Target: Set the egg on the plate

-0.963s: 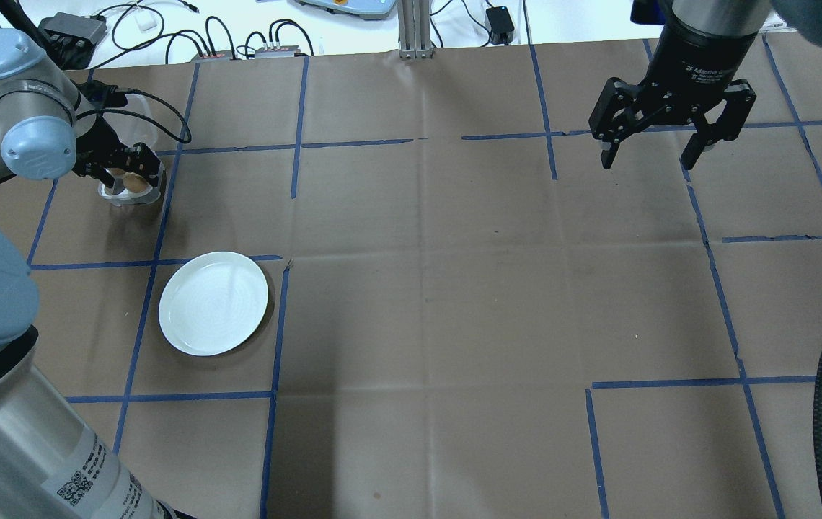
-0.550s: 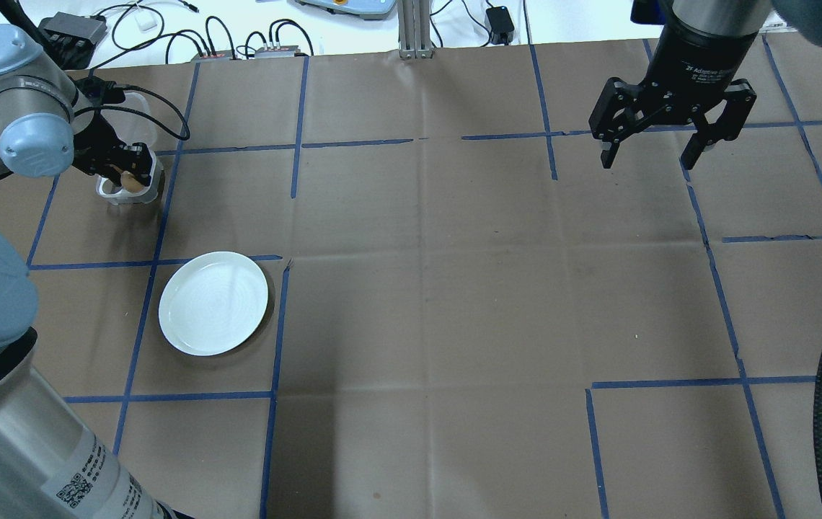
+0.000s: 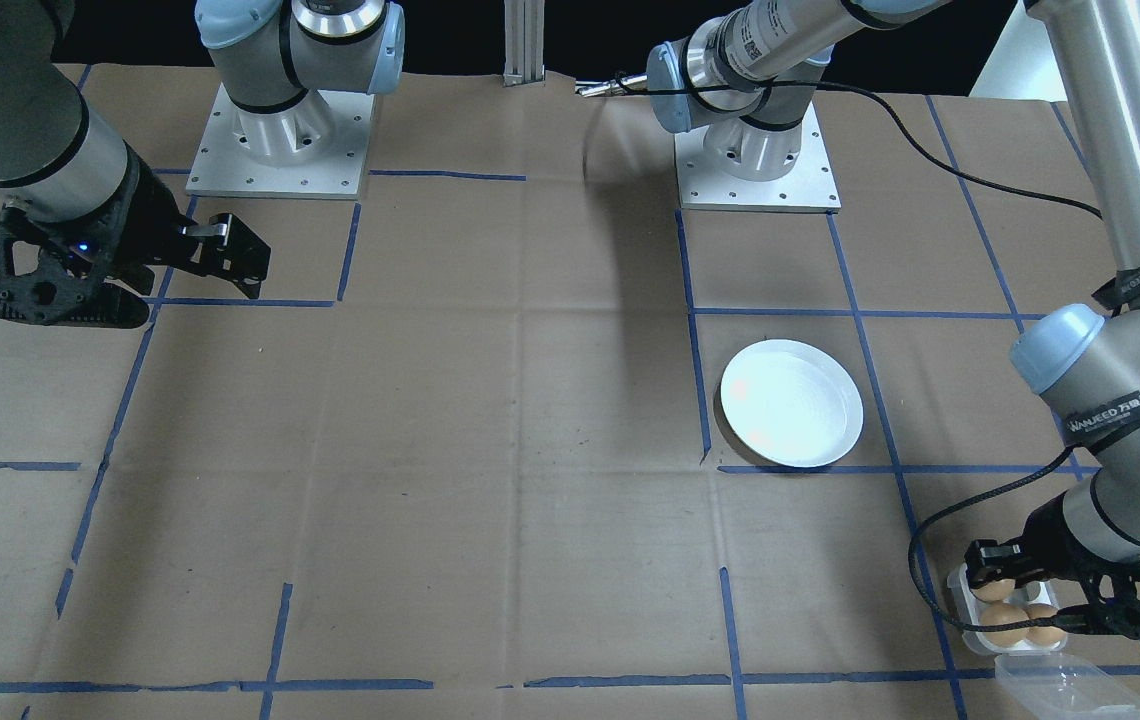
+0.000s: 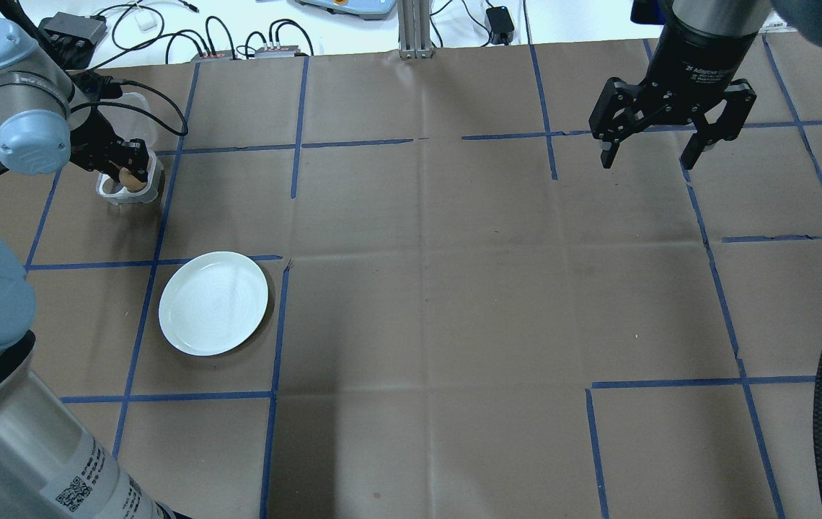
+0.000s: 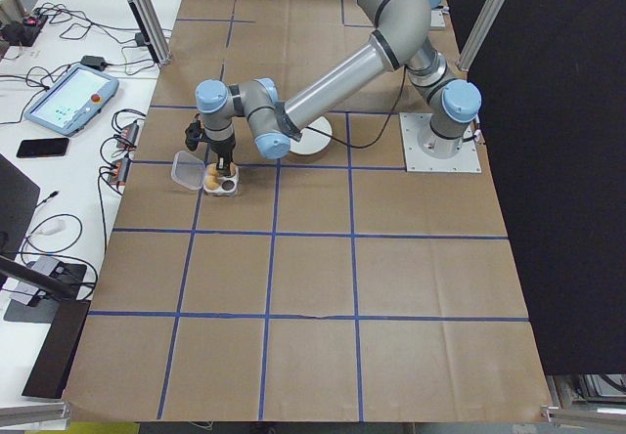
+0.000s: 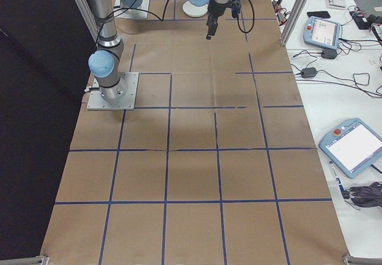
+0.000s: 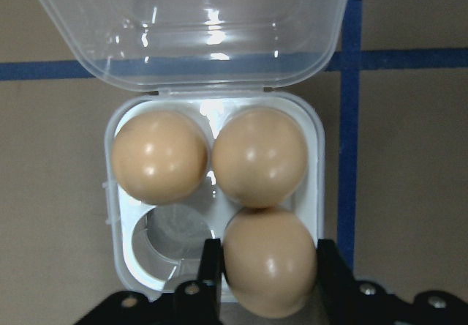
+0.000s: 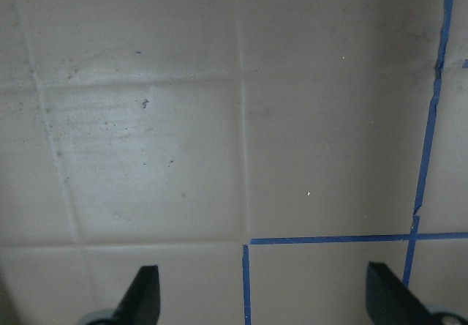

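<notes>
Left hand point(image 7: 267, 281) grips an egg point(image 7: 269, 262) in the tray point(image 7: 316, 193), fingers point(image 7: 210, 266) closed on its sides. Two more eggs fill the far cups. Plate point(image 4: 213, 303) lies bare at the tray's 5 o'clock, overhead. Right hand point(image 4: 649, 155) hangs open above the surface point(image 4: 454, 288).

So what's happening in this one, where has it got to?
The left gripper is down in the open egg tray, its fingers on either side of the nearest egg, which hasn't been lifted out. Two more eggs sit in the back cups and one cup is empty. The white plate lies bare on the table, a short way from the tray. The right gripper hangs open over the far side, holding nothing.
</notes>
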